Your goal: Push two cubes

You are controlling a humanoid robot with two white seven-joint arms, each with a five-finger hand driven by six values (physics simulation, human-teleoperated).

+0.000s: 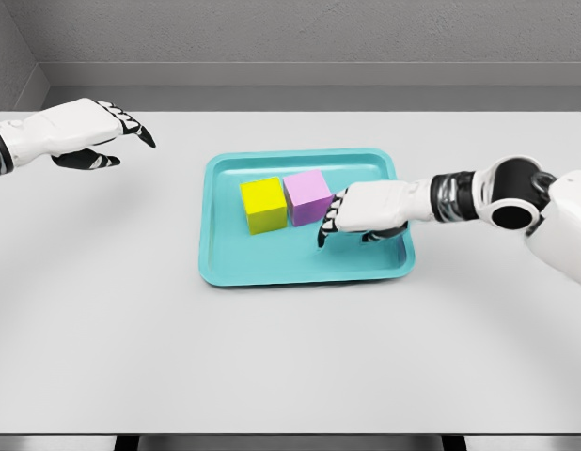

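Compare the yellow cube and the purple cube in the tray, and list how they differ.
Colour: the yellow cube is bright yellow, the purple cube pale purple.
Place: the yellow cube sits on the left, the purple cube to its right and slightly farther back.
Contact: the right robot hand has its fingertips at the purple cube's right side; the yellow cube has no hand near it.
Shared: both look alike in size, stand side by side, apparently touching, inside the teal tray.

We see the right hand (pixel 366 211) reaching in from the right on a bent white arm, wrist level, palm down. Its fingers (pixel 330 222) are loosely extended, dark tips angled downward, gripping nothing. The left hand (pixel 84 132) is at the far left, well apart from those fingers, held up with its own fingers relaxed and slightly spread, thumb tucked beneath.
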